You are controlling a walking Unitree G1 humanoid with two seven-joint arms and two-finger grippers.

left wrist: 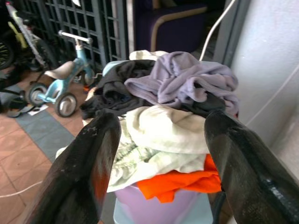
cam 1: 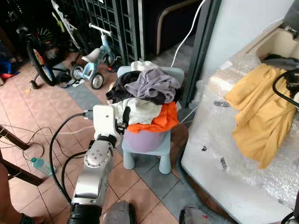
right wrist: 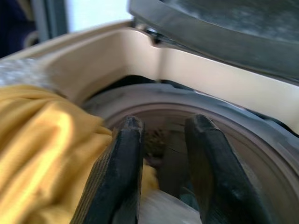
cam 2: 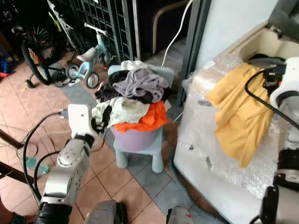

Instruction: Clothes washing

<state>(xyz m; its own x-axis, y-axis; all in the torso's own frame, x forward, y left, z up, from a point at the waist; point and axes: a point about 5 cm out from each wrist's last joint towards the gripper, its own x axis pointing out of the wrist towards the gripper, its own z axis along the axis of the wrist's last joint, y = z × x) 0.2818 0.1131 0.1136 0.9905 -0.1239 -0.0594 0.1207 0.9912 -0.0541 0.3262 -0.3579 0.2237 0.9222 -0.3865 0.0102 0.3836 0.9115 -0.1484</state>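
A heap of clothes fills a lilac basket point(cam 1: 145, 139) on a light blue stool point(cam 1: 161, 151): a grey garment point(cam 1: 154, 85) on top, black point(cam 1: 122, 86), white point(cam 1: 140, 111) and orange point(cam 1: 161, 119) ones below. My left gripper point(left wrist: 161, 154) is open, just in front of the white garment, with nothing between its fingers. A yellow garment point(cam 1: 259, 112) drapes from the washer drum point(right wrist: 224, 121) over the bubble-wrapped top point(cam 1: 219, 140). My right gripper point(right wrist: 164, 122) hovers at the drum's mouth beside the yellow cloth, open a little and holding nothing.
A child's tricycle point(cam 1: 93, 65), a bicycle point(cam 1: 37, 51) and a dark metal gate point(cam 1: 117, 23) stand behind the stool. Cables point(cam 1: 60, 140) and a bottle point(cam 1: 39, 163) lie on the tiled floor to the left. The washer lid point(right wrist: 210, 28) is raised.
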